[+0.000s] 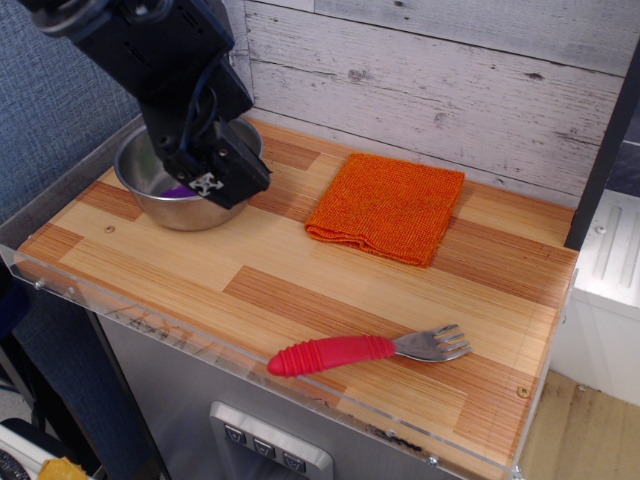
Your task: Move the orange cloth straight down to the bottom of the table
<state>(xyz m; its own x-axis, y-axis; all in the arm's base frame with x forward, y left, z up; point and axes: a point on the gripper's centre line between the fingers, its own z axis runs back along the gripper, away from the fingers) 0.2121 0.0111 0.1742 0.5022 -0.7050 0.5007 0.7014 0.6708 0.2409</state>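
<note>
The orange cloth [388, 206] lies folded and flat on the far middle of the wood-plank table [230, 265], near the back wall. My gripper [222, 175] hangs at the far left, over the steel bowl, well to the left of the cloth and not touching it. Its black body hides the fingertips, so I cannot tell how the jaws stand. Nothing shows held in it.
A steel bowl [172, 190] with a purple thing inside sits at the far left, partly behind the gripper. A red-handled fork [365, 351] lies near the front edge, below the cloth. A clear plastic rim [150, 325] runs along the front. A white plank wall stands behind.
</note>
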